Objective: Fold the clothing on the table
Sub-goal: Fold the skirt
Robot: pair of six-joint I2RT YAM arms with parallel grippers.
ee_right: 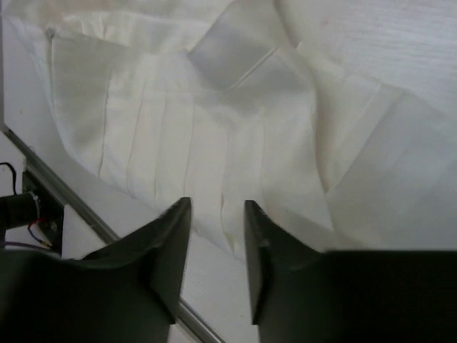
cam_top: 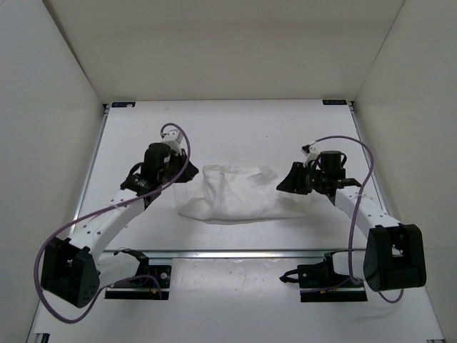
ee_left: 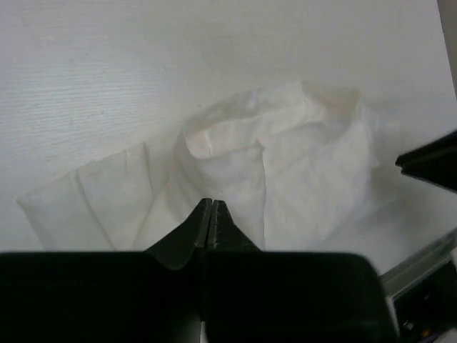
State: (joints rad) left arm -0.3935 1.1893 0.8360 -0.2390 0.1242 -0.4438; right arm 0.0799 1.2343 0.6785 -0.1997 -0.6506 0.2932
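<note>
- Nearest the overhead camera, both arm bases sit at the near edge of the table (cam_top: 235, 121), a wide white surface walled in white.
- White clothing (cam_top: 235, 194) lies bunched and wrinkled at the table's middle, partly folded over itself, between the two arms.
- On the left, the left gripper (cam_top: 173, 166) hovers just beside the garment's left edge, wrist pitched down; its jaws look pressed together with nothing between them.
- On the right, the right gripper (cam_top: 291, 179) points at the garment's right edge; its wrist view shows the fingers (ee_right: 171, 236) apart with a clear gap, holding nothing, poised above the cloth.
- Risk, as I judge it: this thin fabric has layered flaps, so a pinch could catch one layer only, or both arms could pull unevenly and drag the bundle crooked, undoing the fold.
</note>
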